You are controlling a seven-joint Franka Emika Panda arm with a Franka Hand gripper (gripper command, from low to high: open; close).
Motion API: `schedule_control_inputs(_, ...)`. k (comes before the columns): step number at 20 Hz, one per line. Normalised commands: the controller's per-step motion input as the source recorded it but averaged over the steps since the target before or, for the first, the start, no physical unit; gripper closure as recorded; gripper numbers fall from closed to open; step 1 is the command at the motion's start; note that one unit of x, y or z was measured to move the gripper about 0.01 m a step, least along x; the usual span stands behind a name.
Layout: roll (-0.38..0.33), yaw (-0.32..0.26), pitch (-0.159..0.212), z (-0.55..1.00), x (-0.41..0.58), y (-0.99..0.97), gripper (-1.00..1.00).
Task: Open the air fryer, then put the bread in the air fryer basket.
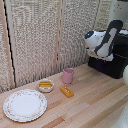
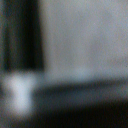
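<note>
At the exterior view's right, the black air fryer (image 1: 114,67) stands on the wooden table. My bulky white arm (image 1: 102,42) hangs over its top and front. The gripper's fingers are lost against the black body, so their state does not show. The air fryer handle and the air fryer basket are hidden behind the arm. The bread (image 1: 66,92), a small golden-orange block, lies on the table in front of the pink cup (image 1: 68,75), well away from the arm. The wrist view is fully blurred, with only a dark upright band (image 2: 22,35) and a grey surface (image 2: 85,35).
A small round dish (image 1: 45,86) holding a paler yellow piece sits towards the exterior view's left of the cup. A large white patterned plate (image 1: 25,105) lies at the front on that side. A slatted screen (image 1: 45,35) closes off the back.
</note>
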Motion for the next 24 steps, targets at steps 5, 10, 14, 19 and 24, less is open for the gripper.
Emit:
schedule_control_inputs(5,0.206,-0.042,0.185,0.12,0.032,0.52,1.00)
schedule_control_inputs(10,0.154,-0.135,0.095,0.06,0.011,0.51,1.00)
schedule_control_inputs(14,0.019,-0.141,0.008,0.16,0.000,0.69,1.00)
schedule_control_inputs(19,0.086,-0.087,0.000,0.49,0.000,0.69,1.00)
schedule_control_inputs(24,0.038,-0.080,0.000,0.47,0.000,0.74,1.00)
